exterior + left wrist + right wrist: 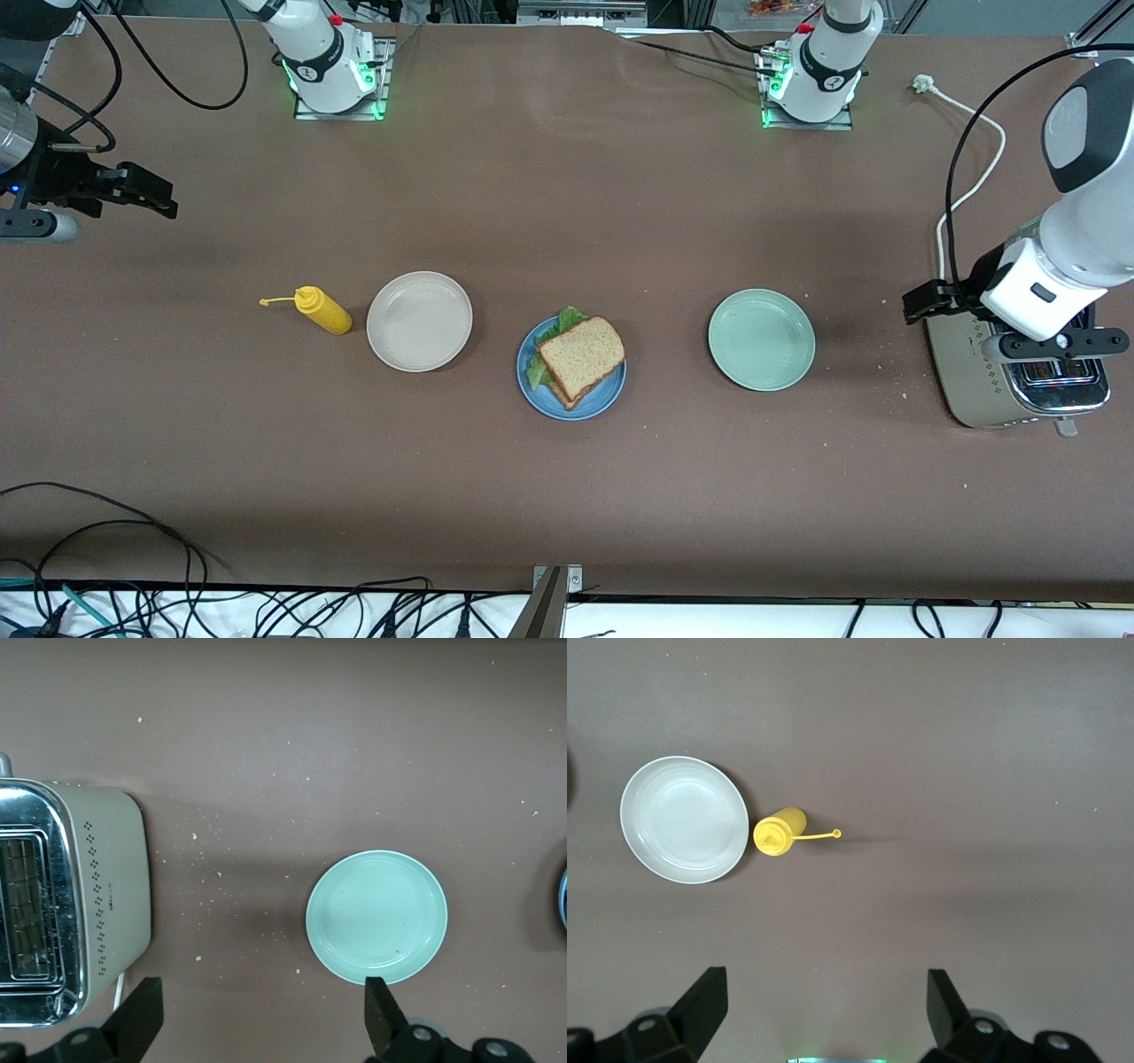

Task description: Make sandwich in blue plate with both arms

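The sandwich (582, 356) lies on the blue plate (542, 399) in the middle of the table: a brown bread slice on top, green lettuce (554, 332) sticking out beneath it, a lower slice's edge just showing. My left gripper (923, 301) hangs open and empty over the table between the toaster and the mint plate; in the left wrist view its gripper (261, 1014) has only bare table between the tips. My right gripper (146, 190) hangs open and empty over the right arm's end of the table; in the right wrist view the gripper (824, 1001) frames bare table.
A beige plate (419, 321) (684, 819) and a yellow squeeze bottle (323, 310) (780, 831) stand toward the right arm's end. A mint-green plate (761, 338) (376, 917) and a toaster (1019, 390) (71, 904) stand toward the left arm's end, with crumbs around. A white plug (924, 84) lies near the left base.
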`<state>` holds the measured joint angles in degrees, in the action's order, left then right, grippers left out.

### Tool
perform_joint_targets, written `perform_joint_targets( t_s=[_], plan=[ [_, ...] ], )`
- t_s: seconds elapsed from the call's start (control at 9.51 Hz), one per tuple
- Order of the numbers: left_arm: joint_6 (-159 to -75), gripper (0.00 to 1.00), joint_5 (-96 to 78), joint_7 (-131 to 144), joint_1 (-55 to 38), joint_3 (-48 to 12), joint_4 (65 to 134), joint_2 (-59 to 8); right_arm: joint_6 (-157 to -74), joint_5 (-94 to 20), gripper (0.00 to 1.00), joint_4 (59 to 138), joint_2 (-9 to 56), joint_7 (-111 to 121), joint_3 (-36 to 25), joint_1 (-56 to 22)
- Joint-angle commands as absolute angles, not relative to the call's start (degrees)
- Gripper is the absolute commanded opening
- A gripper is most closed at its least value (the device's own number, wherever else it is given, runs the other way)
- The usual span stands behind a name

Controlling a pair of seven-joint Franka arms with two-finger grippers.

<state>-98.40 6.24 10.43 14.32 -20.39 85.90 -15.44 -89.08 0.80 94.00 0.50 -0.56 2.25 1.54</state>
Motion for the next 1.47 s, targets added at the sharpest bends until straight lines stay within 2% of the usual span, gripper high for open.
perform_joint_targets(
  t_s=[0.0, 0.84, 1.37],
  plan=[
    [-97.21, 1.0, 7.03, 7.82, 15.56, -21.27, 85.69, -14.5, -88.68, 1.41, 1.0, 92.72, 1.05, -1.41, 2.9, 1.93],
    [-96.86, 0.96, 3.45, 6.07, 17.66, -21.36, 86.92, -13.54, -88.68, 1.49, 1.0, 92.72, 1.05, -1.41, 2.99, 1.93],
    [-96.86, 0.99, 2.46, 4.39, 19.16, -21.53, 87.36, -13.01, -89.64, 1.58, 1.0, 92.72, 0.97, -0.88, 3.08, 1.85]
  ],
)
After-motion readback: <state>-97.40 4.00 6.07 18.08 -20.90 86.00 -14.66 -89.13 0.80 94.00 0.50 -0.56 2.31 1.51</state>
